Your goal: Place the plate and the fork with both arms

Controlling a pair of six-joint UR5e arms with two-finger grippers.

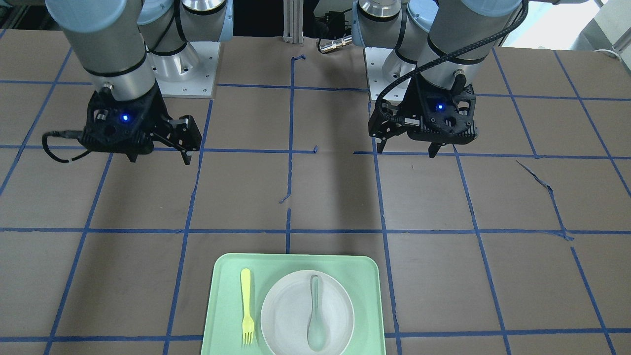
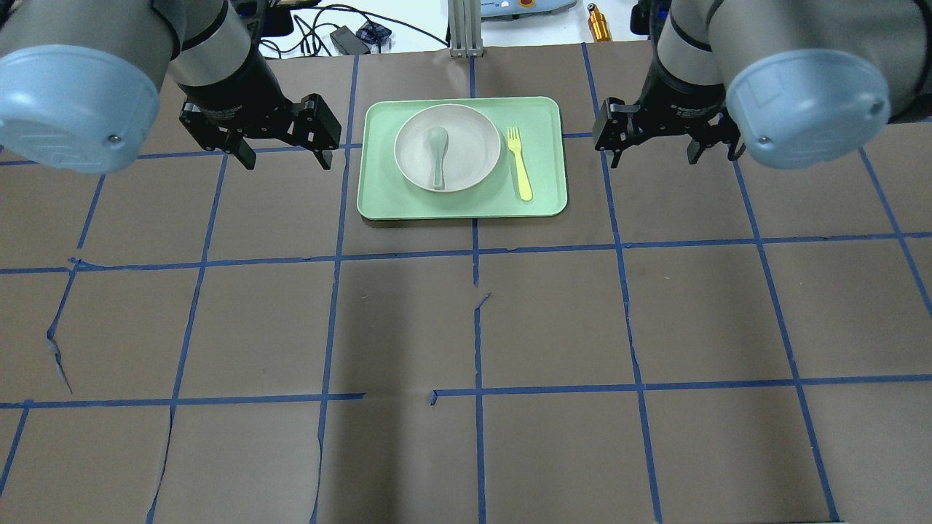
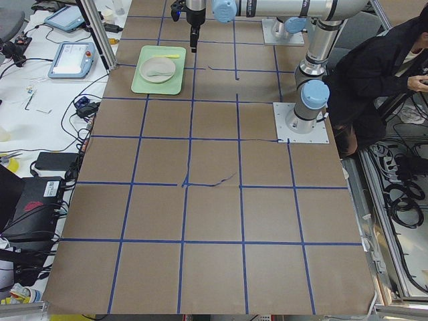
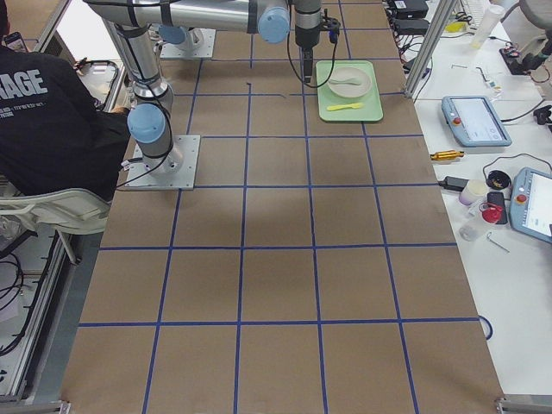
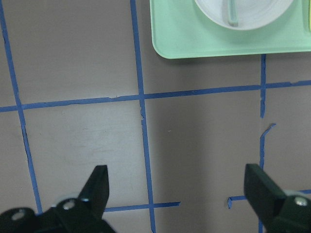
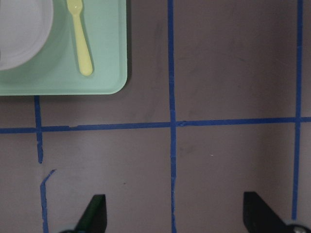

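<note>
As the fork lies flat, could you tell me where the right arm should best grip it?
Probably mid-handle, from straight above, jaws closing across its width: the fork lies flat on the tray, with bare tray on both sides, apart from the plate.

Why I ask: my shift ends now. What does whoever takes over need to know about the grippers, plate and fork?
Left gripper: fingers open, empty, above the table beside the tray.
Right gripper: fingers open, empty, off the tray's fork side.
Plate: on the tray, with a spoon lying in it.
Fork: flat on the tray beside the plate, apart from it.
Done: nothing is held; plate and fork lie side by side.
Left: these pictures do not show whether this is the finished setting or the start; check before resuming.
</note>
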